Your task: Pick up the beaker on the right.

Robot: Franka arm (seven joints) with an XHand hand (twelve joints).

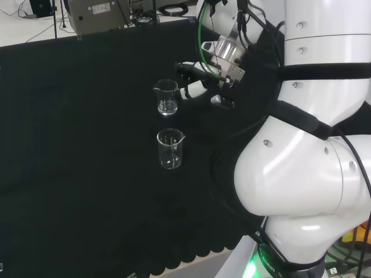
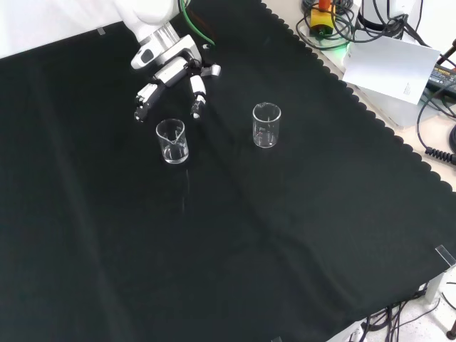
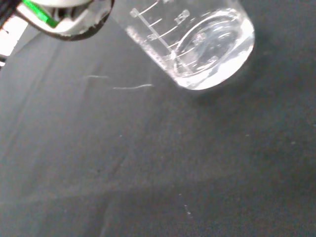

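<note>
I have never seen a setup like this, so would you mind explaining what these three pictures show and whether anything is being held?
This is a white robot arm fitted with a black and white hand of fingers and a thumb, working over a bench covered in black cloth.

The head view looks from behind and above the arm's base, so the arm's big white links stand at its right. The front view looks down on the cloth from the opposite side, with the hand coming in from the top. The wrist view looks past the palm, very close.

Two small clear glass beakers stand upright on the cloth. In the front view, one beaker stands just below the hand's spread fingers; the other beaker stands apart to its right.

Nothing is held: the fingers are relaxed and open, close to the nearer beaker.
</note>
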